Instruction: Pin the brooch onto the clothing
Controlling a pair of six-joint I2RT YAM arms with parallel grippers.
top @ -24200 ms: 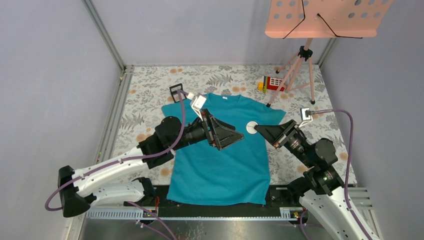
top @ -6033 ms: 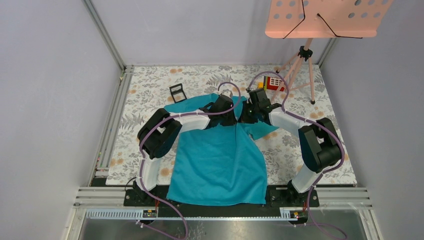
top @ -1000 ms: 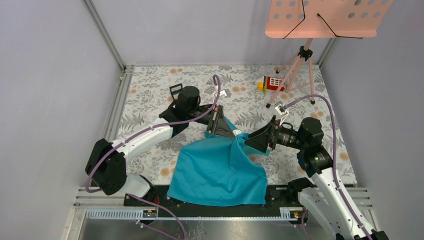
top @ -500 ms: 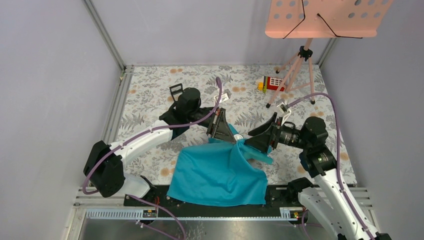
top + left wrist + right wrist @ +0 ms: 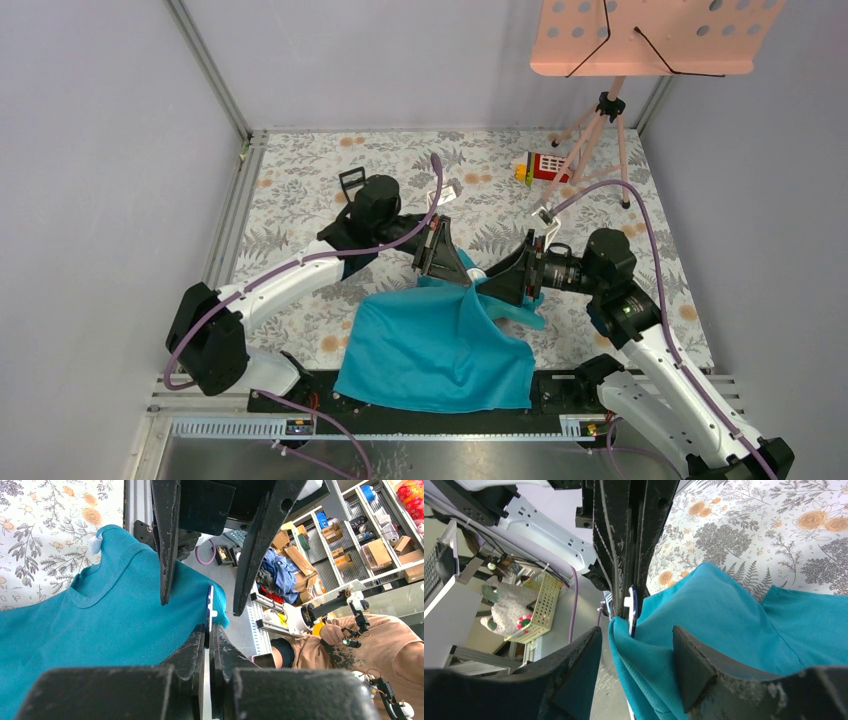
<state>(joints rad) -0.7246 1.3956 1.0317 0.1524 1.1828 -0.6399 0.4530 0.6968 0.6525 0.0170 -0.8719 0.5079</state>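
Observation:
The teal clothing lies on the mat, its upper part pulled up into a peak between the two arms. My left gripper is shut on the brooch, a thin dark-blue disc seen edge-on with a white back, right against the cloth. My right gripper faces it, open, its two fingers standing either side of a fold of the clothing without pinching it. The brooch sits just beyond that fold, at the left gripper's fingertips.
A small black frame stands at the back left of the floral mat. A red toy house and a pink music stand's tripod are at the back right. The arm bases sit along the near edge.
My right gripper has moved left toward the left gripper, and its jaws have opened around the raised fold. The left gripper has moved down and closed on the brooch.

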